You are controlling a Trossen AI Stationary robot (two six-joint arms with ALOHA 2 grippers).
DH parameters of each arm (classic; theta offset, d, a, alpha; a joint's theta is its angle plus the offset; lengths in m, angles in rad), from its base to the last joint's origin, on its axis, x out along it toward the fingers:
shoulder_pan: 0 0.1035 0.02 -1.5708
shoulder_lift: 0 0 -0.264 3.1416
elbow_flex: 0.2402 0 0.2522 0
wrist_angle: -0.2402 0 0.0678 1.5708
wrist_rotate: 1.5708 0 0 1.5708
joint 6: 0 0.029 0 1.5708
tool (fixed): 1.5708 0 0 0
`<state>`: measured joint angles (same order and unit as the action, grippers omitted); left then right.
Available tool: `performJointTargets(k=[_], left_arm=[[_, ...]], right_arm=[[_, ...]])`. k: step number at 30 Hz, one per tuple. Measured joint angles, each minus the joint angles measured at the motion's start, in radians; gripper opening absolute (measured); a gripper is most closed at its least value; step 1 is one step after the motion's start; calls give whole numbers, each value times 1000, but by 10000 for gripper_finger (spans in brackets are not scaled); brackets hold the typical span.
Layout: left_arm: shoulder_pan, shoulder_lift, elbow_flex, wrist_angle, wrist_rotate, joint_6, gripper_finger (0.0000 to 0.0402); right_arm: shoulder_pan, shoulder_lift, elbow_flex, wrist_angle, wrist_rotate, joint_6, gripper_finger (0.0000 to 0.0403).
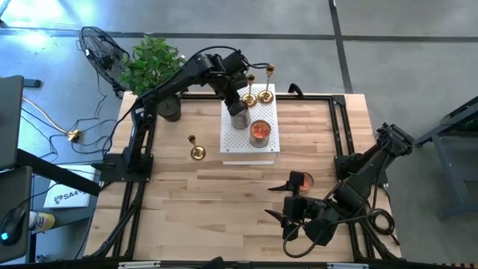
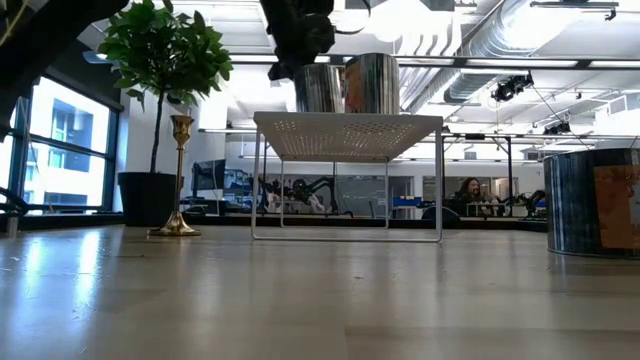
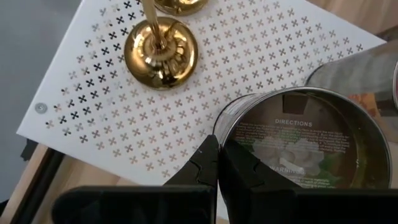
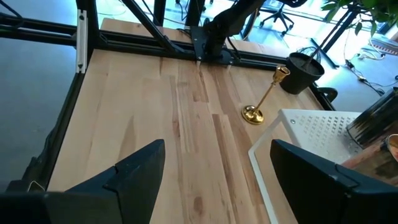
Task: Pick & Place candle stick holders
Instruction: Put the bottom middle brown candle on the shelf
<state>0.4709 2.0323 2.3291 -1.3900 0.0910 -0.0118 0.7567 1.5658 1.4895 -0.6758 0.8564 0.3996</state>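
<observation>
Left gripper (image 1: 240, 104) hangs above the white perforated stand (image 1: 240, 146), right over a silver tin (image 1: 240, 118). In the left wrist view its two dark fingers (image 3: 208, 165) press together with no gap and pinch the rim of that tin between them. Judging from this, the arm is still setting the tin down on the stand.

Three candle stick holders show in all. Two stand upright on the far end of the stand: one (image 1: 249, 97) just beside the left gripper, and the other (image 1: 266, 95) next to it, toward the stand's right edge. Their raised perch suggests that the stand is where the holders are being collected. The third (image 1: 196, 152) stands alone and upright on the bare wooden table (image 1: 224, 209), to the left of the stand and apart from it; the low view shows it clearly on its flared base. It is probably the one left to move.

Two tins sit on the stand: the silver one under the gripper and an open one with an orange candle (image 1: 259, 131) nearer the stand's middle. A third tin (image 1: 300, 180) rests on the table near the right arm.

Right gripper (image 1: 287, 202) waits over the table's near right area, with its fingers spread wide and empty.
</observation>
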Motion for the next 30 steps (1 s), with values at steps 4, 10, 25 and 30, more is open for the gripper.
performJointTargets(k=[4, 10, 25, 30], left_arm=[[0, 0, 0, -4, 0, 0, 0], [-13, 0, -1, -4, 46, 4, 2], [-53, 0, -1, -9, -45, -19, 16], [-52, 0, -1, -8, -98, -21, 16]], right_arm=[[0, 0, 0, 0, 0, 1, 287], [0, 0, 0, 0, 0, 2, 287], [1, 0, 0, -1, -5, 11, 287], [1, 0, 0, 0, -15, 11, 287]])
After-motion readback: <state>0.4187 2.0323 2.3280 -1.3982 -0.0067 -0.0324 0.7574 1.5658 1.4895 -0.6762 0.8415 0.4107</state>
